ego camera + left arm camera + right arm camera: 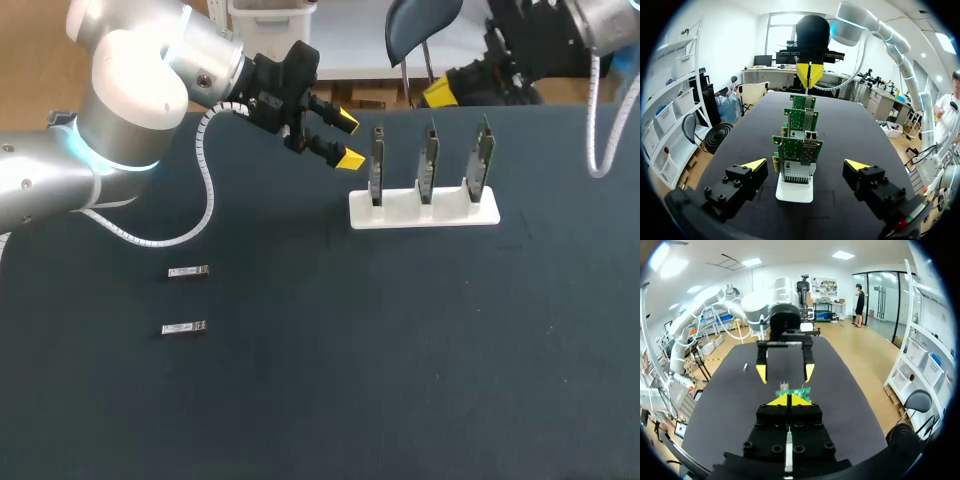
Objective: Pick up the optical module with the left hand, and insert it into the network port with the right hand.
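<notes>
Two small silver optical modules (188, 271) (185, 328) lie flat on the dark table at the left; one module (745, 367) shows far off in the right wrist view. A white stand (424, 210) holds three upright green network cards (797, 150), the nearest with a metal port cage (809, 142). My left gripper (345, 140) (806, 165) hovers open and empty just left of the stand, facing along the row of cards. At the table's far edge, beyond the cards, my right gripper (437, 93) (788, 400) is shut and holds nothing. Each wrist view shows the other gripper across the cards: the right gripper (810, 75), the left gripper (785, 372).
The left arm's white spiral cable (205, 190) hangs down toward the table behind the modules. A white cable (598, 110) droops from the right arm at the far right. Dark table surface (400, 360) stretches in front of the stand.
</notes>
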You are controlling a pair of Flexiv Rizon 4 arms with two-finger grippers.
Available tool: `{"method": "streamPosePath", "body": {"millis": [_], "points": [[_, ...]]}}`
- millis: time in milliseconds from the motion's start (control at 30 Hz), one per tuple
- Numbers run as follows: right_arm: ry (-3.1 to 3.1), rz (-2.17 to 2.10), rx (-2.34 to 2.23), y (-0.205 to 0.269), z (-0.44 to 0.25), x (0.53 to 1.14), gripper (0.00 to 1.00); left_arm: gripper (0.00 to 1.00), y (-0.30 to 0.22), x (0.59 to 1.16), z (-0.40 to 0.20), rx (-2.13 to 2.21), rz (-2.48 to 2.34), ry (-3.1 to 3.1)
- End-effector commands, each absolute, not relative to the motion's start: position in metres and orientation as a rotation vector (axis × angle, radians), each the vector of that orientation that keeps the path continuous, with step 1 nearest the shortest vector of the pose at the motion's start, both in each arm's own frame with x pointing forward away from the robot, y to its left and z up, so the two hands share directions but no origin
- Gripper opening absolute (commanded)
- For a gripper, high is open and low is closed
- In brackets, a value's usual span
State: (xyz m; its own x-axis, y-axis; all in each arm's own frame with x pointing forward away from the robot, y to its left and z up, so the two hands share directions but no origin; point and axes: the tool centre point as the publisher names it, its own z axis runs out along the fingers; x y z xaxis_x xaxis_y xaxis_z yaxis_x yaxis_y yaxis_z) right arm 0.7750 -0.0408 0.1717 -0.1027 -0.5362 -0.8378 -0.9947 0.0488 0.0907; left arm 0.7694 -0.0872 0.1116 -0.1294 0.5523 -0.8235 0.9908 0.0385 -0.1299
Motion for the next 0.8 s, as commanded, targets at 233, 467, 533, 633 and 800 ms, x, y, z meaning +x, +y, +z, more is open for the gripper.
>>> {"method": "streamPosePath", "body": {"millis": [233,467,533,633,800], "points": [[1.715,0.964,-1.549,-0.062,0.167,0.771,0.0,1.0,-0.088,0.77,0.112,1.565,-0.973,1.746],[1.721,0.979,-1.562,-0.068,0.161,0.77,0.0,1.0,-0.088,0.77,0.112,1.565,-0.973,1.746],[1.721,0.981,-1.563,-0.069,0.16,0.77,0.0,1.0,-0.088,0.77,0.112,1.565,-0.973,1.746],[1.721,0.98,-1.568,-0.07,0.158,0.77,0.0,1.0,-0.088,0.77,0.112,1.565,-0.973,1.746],[1.727,0.976,-1.568,-0.073,0.157,0.771,0.0,1.0,-0.088,0.77,0.112,1.565,-0.973,1.746]]}}
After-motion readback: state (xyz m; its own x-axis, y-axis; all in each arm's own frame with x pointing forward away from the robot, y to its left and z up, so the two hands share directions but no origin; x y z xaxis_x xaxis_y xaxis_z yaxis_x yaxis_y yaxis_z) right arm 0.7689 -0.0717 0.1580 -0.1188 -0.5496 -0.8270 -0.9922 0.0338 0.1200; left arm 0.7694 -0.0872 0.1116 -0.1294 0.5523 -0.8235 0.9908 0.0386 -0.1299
